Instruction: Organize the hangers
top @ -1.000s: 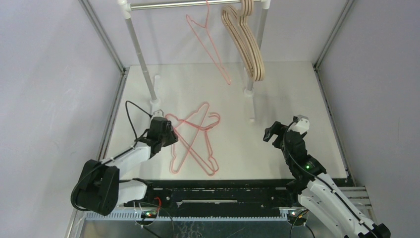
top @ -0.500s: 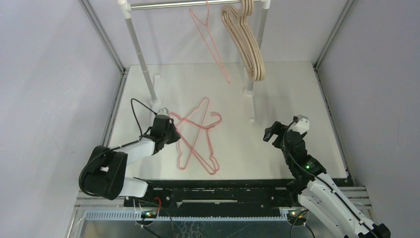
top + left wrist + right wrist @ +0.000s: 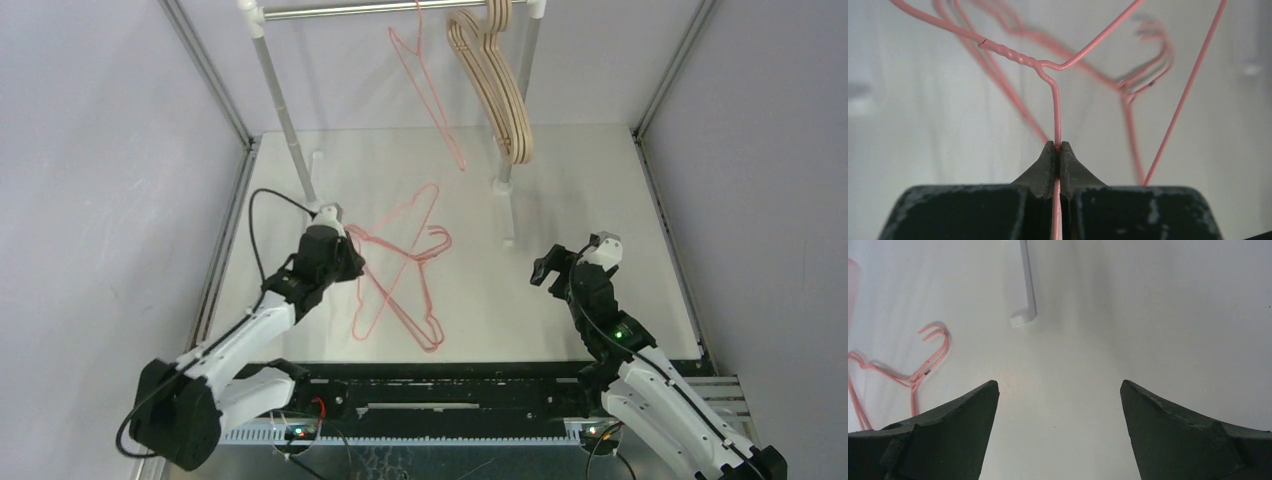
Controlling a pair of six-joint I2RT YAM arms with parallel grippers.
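- White table point(image 3: 590, 190) between grey walls; a silver rail point(image 3: 340, 10) on white-jointed posts crosses at 12 o'clock.
- On that rail I see a bunch of beige wooden hangers point(image 3: 497, 90) at the 1 o'clock end, with one pink hanger point(image 3: 430, 95) hanging just to their 9 o'clock side.
- My left gripper point(image 3: 1057, 150) sits toward the table's 9 o'clock. Its fingers are clenched on a pink wire hanger point(image 3: 1056, 115), pinching the wire just below the twisted neck.
- That hanger fans out toward 3 o'clock and crosses two more pink ones nested together, whose hooks point toward 3 o'clock.
- I cannot tell whether the gripped hanger is clear of the table.
- My right gripper point(image 3: 1058, 385) hovers near 4 o'clock, fingers spread wide and holding nothing, well apart from the pink hangers.
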